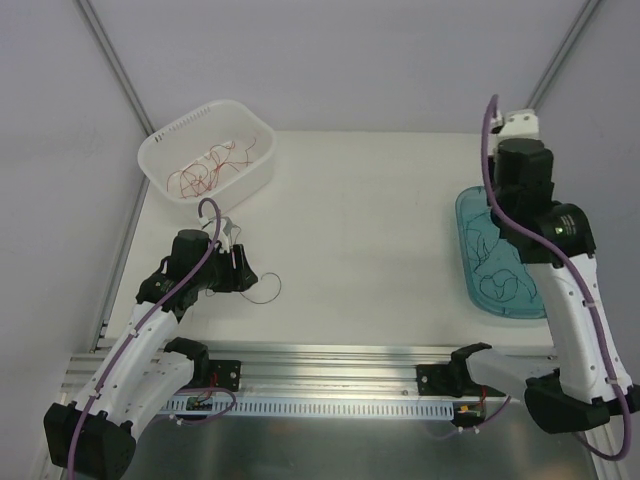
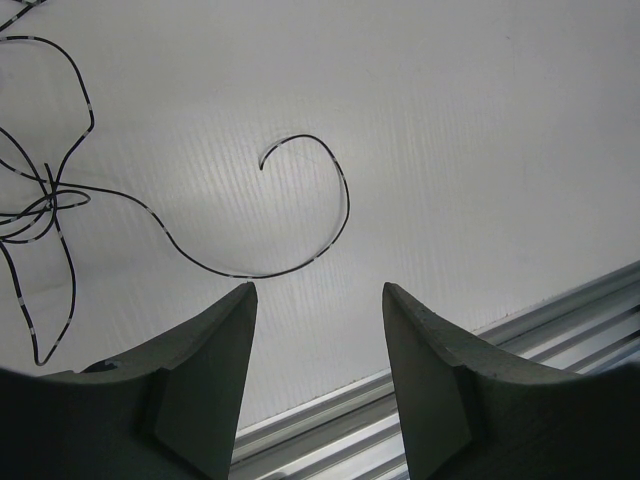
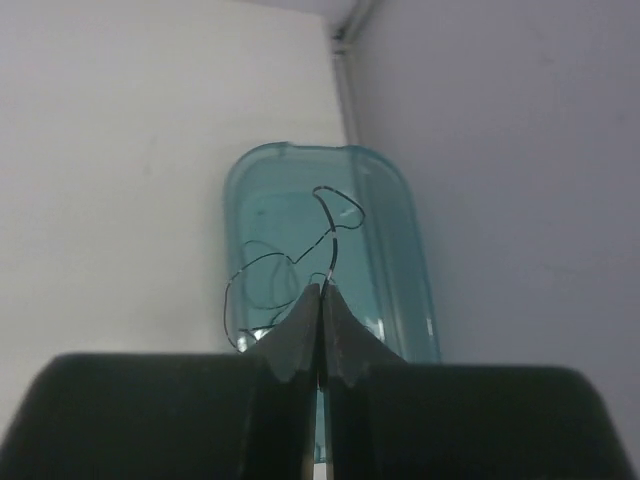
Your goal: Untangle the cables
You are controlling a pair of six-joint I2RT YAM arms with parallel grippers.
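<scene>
Left gripper (image 2: 318,290): hovering over the worktop (image 1: 370,230) near its left edge, jaws standing roughly half open, gripping nothing.
Loose black cable (image 2: 346,205): lying flat on the worktop just ahead of the left fingertips, not touching them, and curling into an open hook. Its far end is running into a knot of black cables (image 2: 48,198) at the left of the wrist view.
Right gripper (image 3: 322,292): hanging above the teal tray (image 3: 400,250), fingers pressing fully together and pinching a thin cable at their very tips.
Pinched black cable (image 3: 333,245): rising out of the closed tips and bending into a small loop over the tray. A second thin strand is looping off to the left of the tips, and I cannot tell whether it is the same cable.
Tray: sitting along the right edge of the worktop, carrying more curly tray cables (image 1: 505,285), all black.
White basket (image 1: 255,175): sitting at the far left corner of the worktop, holding a heap of red cables (image 1: 205,170).
</scene>
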